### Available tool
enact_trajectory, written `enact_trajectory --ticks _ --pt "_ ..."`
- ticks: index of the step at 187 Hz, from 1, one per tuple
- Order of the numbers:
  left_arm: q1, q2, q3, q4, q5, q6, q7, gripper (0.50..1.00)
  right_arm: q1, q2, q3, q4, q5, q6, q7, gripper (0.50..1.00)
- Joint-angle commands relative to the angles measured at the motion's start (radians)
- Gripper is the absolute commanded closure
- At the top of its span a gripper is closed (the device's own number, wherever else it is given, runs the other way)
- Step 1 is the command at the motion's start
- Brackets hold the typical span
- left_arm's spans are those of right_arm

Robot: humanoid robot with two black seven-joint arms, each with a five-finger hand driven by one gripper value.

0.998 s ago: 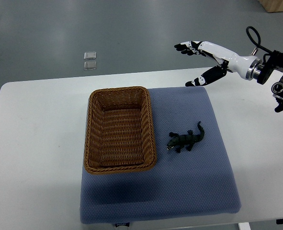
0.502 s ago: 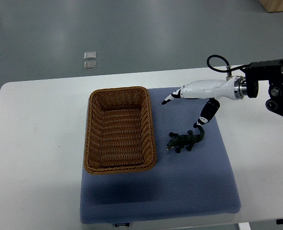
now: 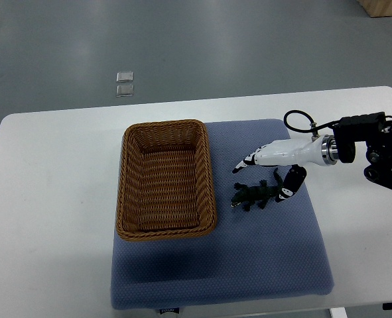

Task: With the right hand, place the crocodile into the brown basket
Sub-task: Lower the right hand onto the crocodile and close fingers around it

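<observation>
A small dark green toy crocodile (image 3: 256, 194) lies on the blue mat (image 3: 262, 258), just right of the brown wicker basket (image 3: 166, 179). My right hand (image 3: 262, 179) comes in from the right edge and hovers right over the crocodile. Its fingers (image 3: 245, 162) reach past the toy's far side while the thumb (image 3: 286, 191) sits by the tail, so the hand straddles it with the fingers spread and holds nothing. The basket holds nothing. The left arm does not show.
The mat lies on a white table (image 3: 50, 199) whose far edge borders a grey floor. Two small clear squares (image 3: 124, 83) lie on that floor beyond the table. A black cable (image 3: 300, 119) loops above the right wrist.
The right hand came down from high above the table's far right corner, swinging left and toward me, until it now hovers around the crocodile. The crocodile and basket have stayed put.
</observation>
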Motion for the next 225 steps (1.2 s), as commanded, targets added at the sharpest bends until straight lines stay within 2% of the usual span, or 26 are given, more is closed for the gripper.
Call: enact_trajectory --ticks 1,28,115,153,184,225 --pt "0.000 0.000 0.000 0.000 0.000 0.000 0.000 0.500 -0.011 0.009 0.001 0.000 -0.004 -0.009 -0.003 0.581" --pt "0.000 0.000 0.000 0.000 0.000 0.000 0.000 0.500 -0.027 0.017 -0.001 -0.003 -0.015 -0.034 -0.021 0.583" --pt "-0.002 0.000 0.000 0.000 0.000 0.000 0.000 0.500 -0.057 0.028 -0.003 -0.023 -0.122 -0.096 -0.023 0.587" --pt "-0.002 0.000 0.000 0.000 0.000 0.000 0.000 0.500 -0.063 0.026 -0.001 -0.023 -0.127 -0.101 -0.023 0.591" --pt "-0.002 0.000 0.000 0.000 0.000 0.000 0.000 0.500 -0.076 0.025 0.001 -0.021 -0.124 -0.101 -0.023 0.615" --pt "-0.002 0.000 0.000 0.000 0.000 0.000 0.000 0.500 -0.082 0.028 -0.001 -0.028 -0.125 -0.101 -0.023 0.701"
